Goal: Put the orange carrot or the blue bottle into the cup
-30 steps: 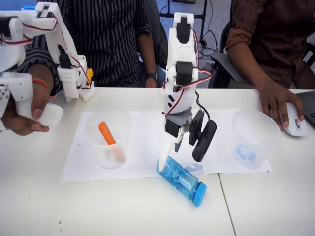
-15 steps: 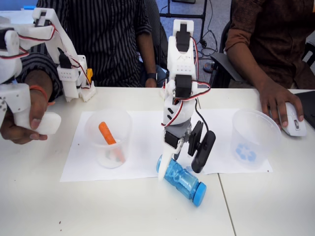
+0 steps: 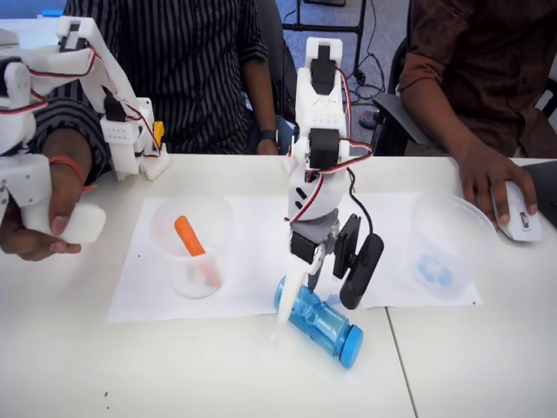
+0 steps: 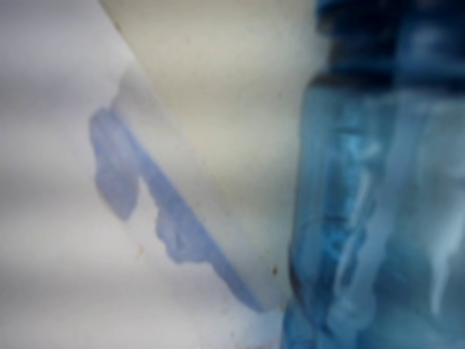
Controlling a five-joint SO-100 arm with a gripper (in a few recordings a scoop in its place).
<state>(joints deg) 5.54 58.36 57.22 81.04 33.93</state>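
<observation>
The blue bottle (image 3: 320, 320) lies on its side at the front of the table, its blue cap (image 3: 350, 347) pointing to the lower right. My gripper (image 3: 315, 318) is open and low over the bottle. The white finger (image 3: 290, 305) is down against the bottle's base end, and the black wrist camera hangs above its upper right side. In the wrist view the bottle (image 4: 378, 189) sits right beside the white finger (image 4: 218, 123). The orange carrot (image 3: 189, 238) leans inside a clear unmarked cup (image 3: 165, 235) on the left. The cup (image 3: 466, 231) with the blue arrows mark stands at the right.
White paper sheets (image 3: 248, 252) lie under the cups and the bottle. A person's hand rests on a white mouse (image 3: 522, 213) at the far right, close to the marked cup. Two people sit behind the table.
My gripper has come lower, and the white fingertip now reaches the table beside the bottle's base. The bottle has shifted slightly to the left.
</observation>
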